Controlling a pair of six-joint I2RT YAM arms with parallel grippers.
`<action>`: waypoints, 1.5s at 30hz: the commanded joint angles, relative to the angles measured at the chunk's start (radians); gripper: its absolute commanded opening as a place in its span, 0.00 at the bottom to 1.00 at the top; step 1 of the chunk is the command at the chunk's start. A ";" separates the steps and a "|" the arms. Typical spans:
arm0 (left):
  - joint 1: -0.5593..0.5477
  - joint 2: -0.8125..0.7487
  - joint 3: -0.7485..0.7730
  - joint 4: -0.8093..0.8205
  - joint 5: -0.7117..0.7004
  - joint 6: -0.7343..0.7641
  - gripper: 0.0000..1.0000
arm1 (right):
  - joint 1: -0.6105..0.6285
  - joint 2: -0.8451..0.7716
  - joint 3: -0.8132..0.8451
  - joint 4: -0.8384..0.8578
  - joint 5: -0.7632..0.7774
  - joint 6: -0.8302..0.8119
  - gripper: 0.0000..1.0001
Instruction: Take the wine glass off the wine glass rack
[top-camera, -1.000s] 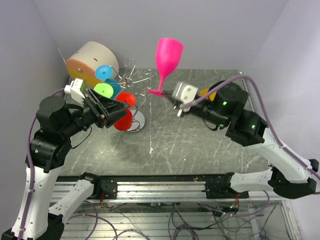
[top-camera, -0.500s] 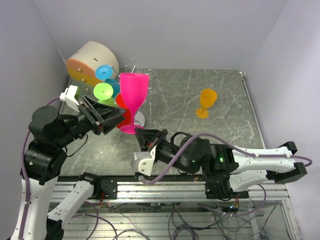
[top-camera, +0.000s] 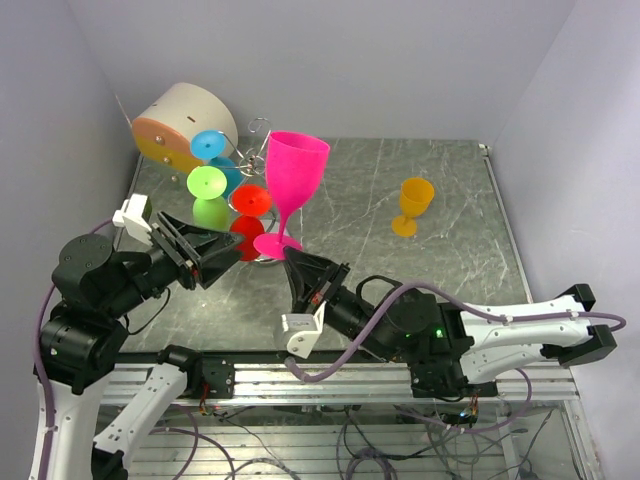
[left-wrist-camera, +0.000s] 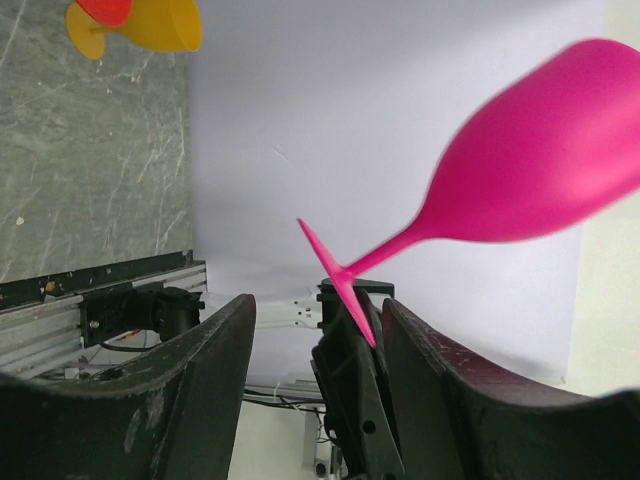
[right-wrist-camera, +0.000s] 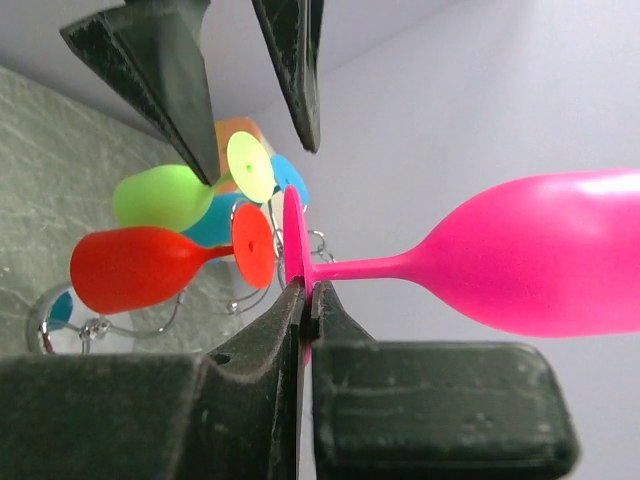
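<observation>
The pink wine glass (top-camera: 296, 172) is clear of the silver wire rack (top-camera: 258, 130), held up in front of it. My right gripper (top-camera: 298, 266) is shut on the rim of its foot (right-wrist-camera: 296, 225), with the bowl (right-wrist-camera: 545, 262) out to the right. My left gripper (top-camera: 226, 255) is open and empty, just left of the pink foot. In the left wrist view the pink glass (left-wrist-camera: 530, 170) is past the open fingers (left-wrist-camera: 215, 385). Green (top-camera: 205, 182), blue (top-camera: 211, 146) and red (top-camera: 250, 200) glasses still hang on the rack (right-wrist-camera: 250, 292).
A beige-and-orange cylinder (top-camera: 182, 122) stands at the back left behind the rack. An orange glass (top-camera: 413, 206) stands upright on the grey marble table (top-camera: 420, 270) at the right. Walls close in the left, back and right sides.
One second ago the right arm held the pink glass at the back right. It then swung round to the front centre. Over the last half second the glass moved slightly right. The left gripper drew back a little.
</observation>
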 joint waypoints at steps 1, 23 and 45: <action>-0.003 0.001 -0.011 -0.010 0.051 -0.058 0.65 | 0.024 0.009 -0.028 0.131 0.018 -0.065 0.00; -0.004 -0.085 -0.148 0.121 0.097 -0.189 0.26 | 0.044 0.121 -0.099 0.361 0.003 -0.132 0.00; -0.003 -0.217 -0.156 -0.002 -0.147 0.109 0.07 | 0.063 -0.202 -0.063 -0.187 0.478 0.478 0.29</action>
